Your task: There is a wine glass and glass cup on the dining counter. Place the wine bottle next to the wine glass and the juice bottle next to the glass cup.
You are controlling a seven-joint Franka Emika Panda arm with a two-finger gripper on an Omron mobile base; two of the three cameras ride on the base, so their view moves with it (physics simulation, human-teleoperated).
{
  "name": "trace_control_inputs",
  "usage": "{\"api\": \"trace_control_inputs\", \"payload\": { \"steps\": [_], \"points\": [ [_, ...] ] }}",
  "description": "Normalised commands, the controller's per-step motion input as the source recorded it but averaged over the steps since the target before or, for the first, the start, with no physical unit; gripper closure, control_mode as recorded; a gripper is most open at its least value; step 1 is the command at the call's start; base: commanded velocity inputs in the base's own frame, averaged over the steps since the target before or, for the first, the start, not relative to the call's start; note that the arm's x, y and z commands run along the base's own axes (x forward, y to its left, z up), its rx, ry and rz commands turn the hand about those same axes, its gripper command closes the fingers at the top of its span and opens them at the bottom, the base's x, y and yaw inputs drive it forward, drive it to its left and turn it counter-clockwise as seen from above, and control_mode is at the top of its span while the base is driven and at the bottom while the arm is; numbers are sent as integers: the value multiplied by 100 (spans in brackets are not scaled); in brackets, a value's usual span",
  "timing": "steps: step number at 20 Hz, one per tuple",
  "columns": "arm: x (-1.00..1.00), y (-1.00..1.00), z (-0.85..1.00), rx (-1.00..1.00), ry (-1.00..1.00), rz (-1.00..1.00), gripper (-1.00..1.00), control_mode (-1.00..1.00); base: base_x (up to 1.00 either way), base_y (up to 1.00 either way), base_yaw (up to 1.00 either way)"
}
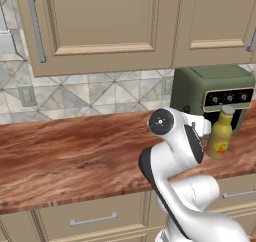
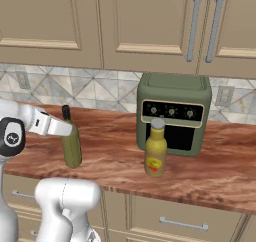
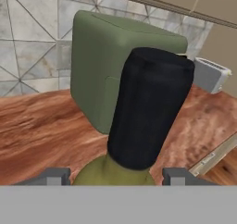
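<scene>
A: What do the fingers show?
B: Two dark tips stand apart, one on each side of the wine bottle; its black cap rises between them. Whether they press the glass cannot be told.

A: Where does that bottle stand?
B: Upright on the wood-grain surface, well apart from the green oven, on its left in the right base view.

A: How many bottles are there?
B: Two. The one juice bottle, yellow with a grey cap, stands just in front of the oven's left part.

A: And behind?
B: One oven, three knobs, against tiled wall under beige cabinets.
</scene>
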Motion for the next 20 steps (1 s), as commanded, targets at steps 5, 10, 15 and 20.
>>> {"api": "trace_control_inputs", "payload": {
  "steps": [5,10,15,20],
  "points": [
    [0,0,0,0,0,0,100,-100,0,0,0],
    [0,0,0,0,0,0,100,100,-17,3,0],
    [0,0,0,0,0,0,100,100,-49,12,9],
    [0,0,0,0,0,0,100,100,-30,15,72]
  ]
}}
